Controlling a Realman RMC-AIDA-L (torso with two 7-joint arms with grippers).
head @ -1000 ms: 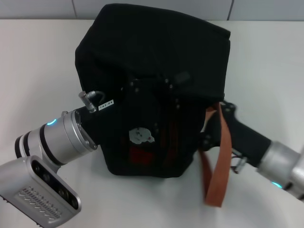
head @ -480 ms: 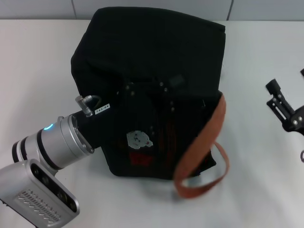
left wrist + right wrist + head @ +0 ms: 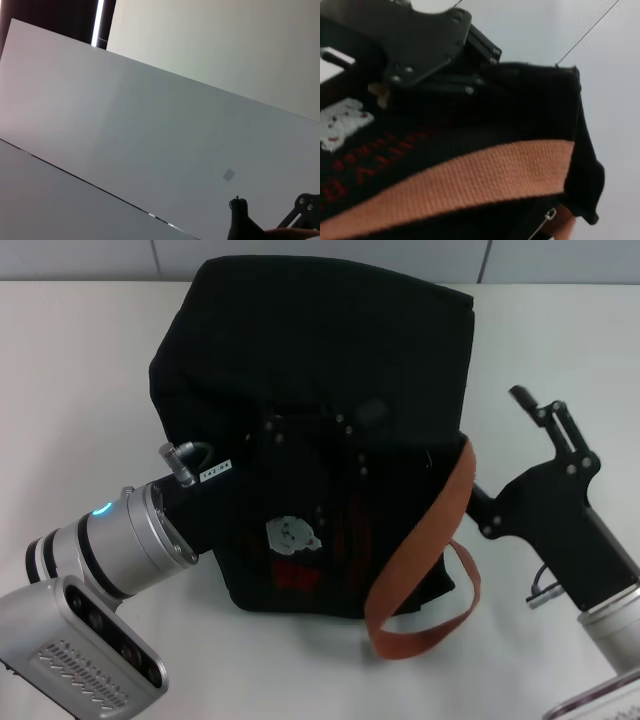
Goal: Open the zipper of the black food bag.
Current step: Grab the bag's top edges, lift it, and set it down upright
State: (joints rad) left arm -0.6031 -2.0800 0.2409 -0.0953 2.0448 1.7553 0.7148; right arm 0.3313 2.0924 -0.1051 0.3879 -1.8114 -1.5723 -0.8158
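While the left gripper [image 3: 262, 452] presses into the boxy black fabric food bag [image 3: 310, 370], grip unclear | right gripper [image 3: 545, 410] beside it, spread, empty | soft cloth sags; small silvery zipper pull [image 3: 544, 222] suits pinching.

Black food bag [image 3: 310, 370] fills the middle of the counter [image 3: 70, 370]. My left gripper [image 3: 300, 440] is pressed onto the bag's front top, blocking that side. My right gripper [image 3: 535, 410] sits just beside the bag's right face, apart from it. Orange strap [image 3: 420, 550] loops out between them, in the way low down. Open counter on both flanks.
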